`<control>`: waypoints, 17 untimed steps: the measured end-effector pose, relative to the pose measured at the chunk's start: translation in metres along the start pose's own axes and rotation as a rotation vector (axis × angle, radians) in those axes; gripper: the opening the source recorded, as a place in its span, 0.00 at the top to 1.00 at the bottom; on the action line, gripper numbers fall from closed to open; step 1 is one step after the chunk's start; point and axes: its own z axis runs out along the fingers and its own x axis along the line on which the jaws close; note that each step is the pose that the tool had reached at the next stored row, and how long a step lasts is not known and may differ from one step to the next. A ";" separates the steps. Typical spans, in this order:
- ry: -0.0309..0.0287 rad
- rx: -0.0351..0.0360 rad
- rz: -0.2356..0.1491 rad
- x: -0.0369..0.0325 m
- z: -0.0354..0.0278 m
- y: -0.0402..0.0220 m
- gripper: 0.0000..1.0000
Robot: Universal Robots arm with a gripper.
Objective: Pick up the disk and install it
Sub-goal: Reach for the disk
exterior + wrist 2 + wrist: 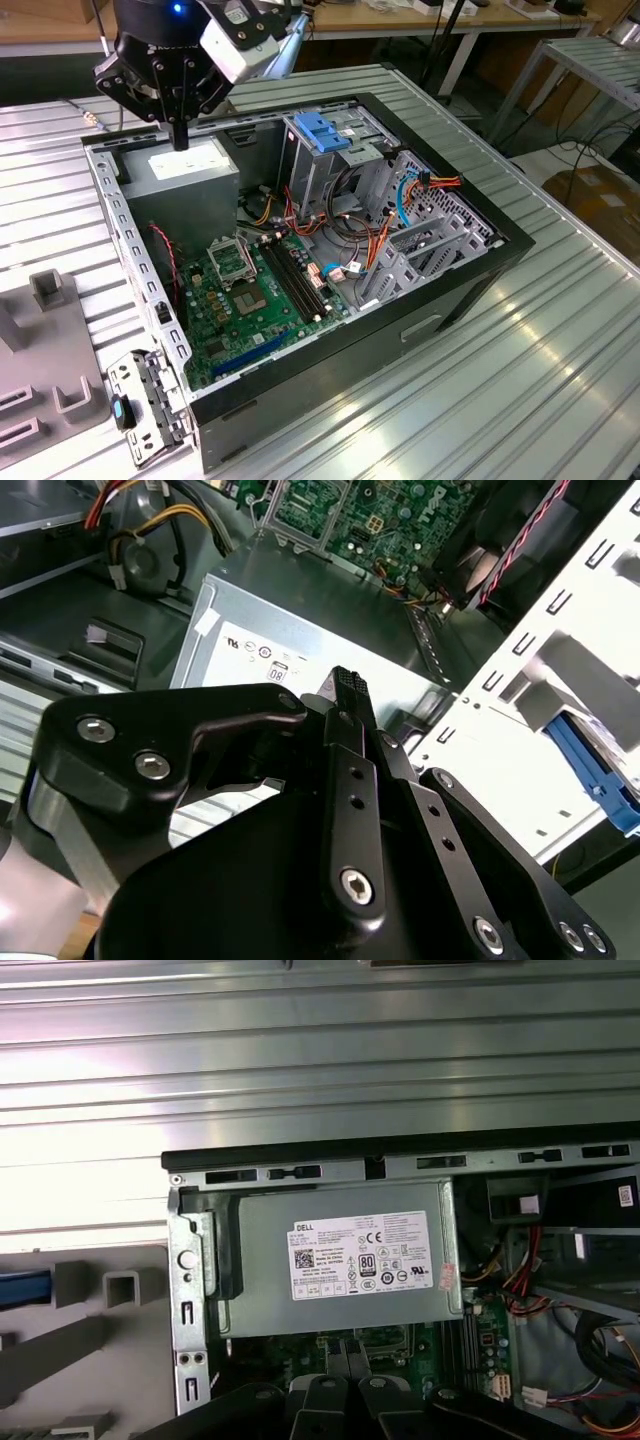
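My gripper point(180, 138) hangs over the back corner of the open computer case point(470, 290), just above the grey power supply point(185, 170). Its black fingers point(347, 695) are pressed together with nothing between them. In the first wrist view the gripper point(345, 1378) sits directly over the labelled power supply point(340, 1260). A bright blue edge of the disk point(20, 1288) lies on the grey fixture outside the case wall. The same blue edge of the disk point(592, 772) shows past the white chassis frame in the second wrist view. The gripper is well away from it.
A drive cage with a light-blue ribbed latch point(322, 130) stands at the case's far side. The motherboard point(250, 290) and orange and blue cables point(400, 200) fill the case floor. The grey fixture point(45, 350) sits on the ribbed metal table point(540, 380) at the exterior view's left.
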 end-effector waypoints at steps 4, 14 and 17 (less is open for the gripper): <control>0.0000 0.0000 0.000 0.0014 0.0000 -0.0001 0.89; 0.0000 0.0000 0.000 0.0061 -0.0002 -0.0005 0.89; -0.0001 0.0000 0.000 0.0071 -0.0002 -0.0005 0.89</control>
